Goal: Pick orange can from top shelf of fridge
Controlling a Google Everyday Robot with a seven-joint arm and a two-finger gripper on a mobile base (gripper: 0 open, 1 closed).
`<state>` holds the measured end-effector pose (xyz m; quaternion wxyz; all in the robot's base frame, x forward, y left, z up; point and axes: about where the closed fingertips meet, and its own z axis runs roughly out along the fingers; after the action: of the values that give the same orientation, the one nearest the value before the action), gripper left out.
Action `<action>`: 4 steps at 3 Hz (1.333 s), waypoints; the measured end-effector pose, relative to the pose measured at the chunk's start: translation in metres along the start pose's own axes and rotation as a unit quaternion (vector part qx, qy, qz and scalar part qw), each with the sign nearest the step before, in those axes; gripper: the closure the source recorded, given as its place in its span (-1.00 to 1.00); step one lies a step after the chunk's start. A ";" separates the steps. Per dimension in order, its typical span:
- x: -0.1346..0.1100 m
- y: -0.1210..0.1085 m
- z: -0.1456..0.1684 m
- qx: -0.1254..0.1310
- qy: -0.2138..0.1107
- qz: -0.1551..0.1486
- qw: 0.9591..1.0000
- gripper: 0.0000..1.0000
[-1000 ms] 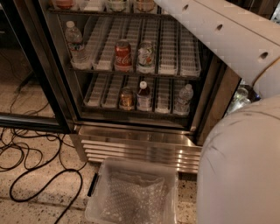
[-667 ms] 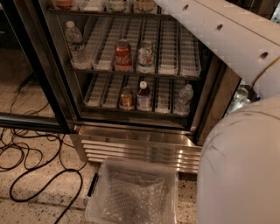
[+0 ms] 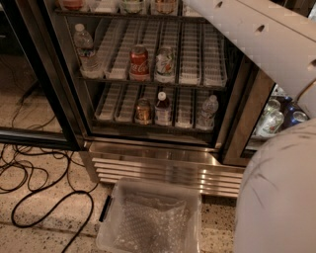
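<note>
The fridge [image 3: 158, 160] stands open in front of me, with a louvred steel base. Its top shelf [image 3: 128, 15] runs along the upper edge of the view, and only the bottoms of several items on it show. One of them has an orange-tan body [image 3: 165, 6]; it may be the orange can, but it is cut off by the frame edge. My white arm [image 3: 256, 34] reaches from the right up past the top edge. The gripper is out of view.
The middle rack holds a water bottle [image 3: 84, 47], a red Coca-Cola can [image 3: 139, 62] and another can [image 3: 165, 62]. The lower rack holds an amber-brown can [image 3: 143, 111] and two bottles. A clear plastic bin [image 3: 153, 217] and black cables [image 3: 29, 183] lie on the floor. The glass door [image 3: 34, 74] stands open at left.
</note>
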<state>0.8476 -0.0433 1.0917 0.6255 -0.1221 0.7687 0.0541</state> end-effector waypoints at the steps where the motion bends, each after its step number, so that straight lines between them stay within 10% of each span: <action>1: 0.001 0.001 -0.006 -0.005 0.005 0.013 1.000 1.00; 4: -0.018 0.005 -0.023 -0.025 -0.001 0.030 0.999 1.00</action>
<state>0.8276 -0.0420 1.1134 0.6208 -0.1148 0.7700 0.0918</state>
